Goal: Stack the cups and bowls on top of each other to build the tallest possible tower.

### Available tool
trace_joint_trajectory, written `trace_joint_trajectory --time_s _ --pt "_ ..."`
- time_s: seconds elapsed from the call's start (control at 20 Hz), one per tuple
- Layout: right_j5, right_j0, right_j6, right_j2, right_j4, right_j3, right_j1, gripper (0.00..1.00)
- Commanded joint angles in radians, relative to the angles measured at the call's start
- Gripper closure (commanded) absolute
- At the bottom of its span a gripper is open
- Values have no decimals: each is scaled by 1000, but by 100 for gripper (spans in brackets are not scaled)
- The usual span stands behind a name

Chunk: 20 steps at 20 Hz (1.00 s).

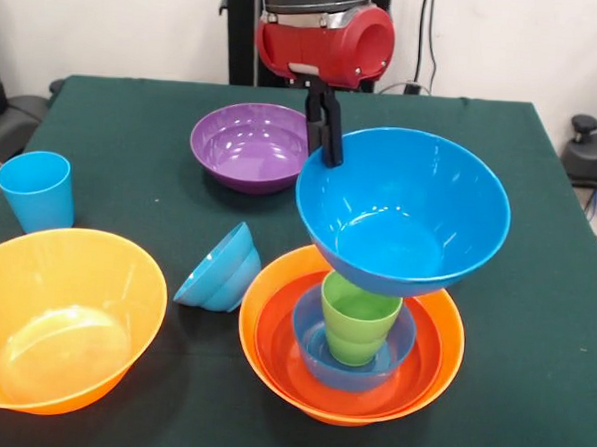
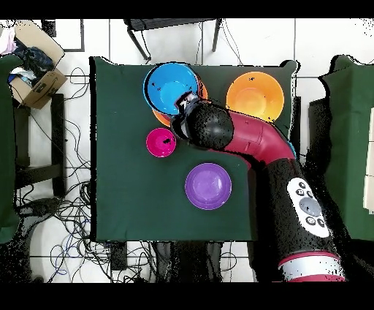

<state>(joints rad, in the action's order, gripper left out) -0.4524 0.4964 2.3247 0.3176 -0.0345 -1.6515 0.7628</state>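
Two fingers (image 1: 328,135) clamped on big blue bowl's (image 1: 409,224) rim above green cup (image 1: 358,317).

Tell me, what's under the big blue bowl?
Under the big blue bowl, held at its rim by the gripper, a green cup stands in a small blue bowl, nested in red-orange and orange bowls. The cup's far rim is hidden.
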Motion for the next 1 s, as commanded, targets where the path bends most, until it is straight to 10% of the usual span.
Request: trace_joint_trajectory --time_s 0.05,1.0 --pt "102 6 -80 62 -113 -24 -23 100" --pt "212 140 -92 189 -251 -63 -95 100"
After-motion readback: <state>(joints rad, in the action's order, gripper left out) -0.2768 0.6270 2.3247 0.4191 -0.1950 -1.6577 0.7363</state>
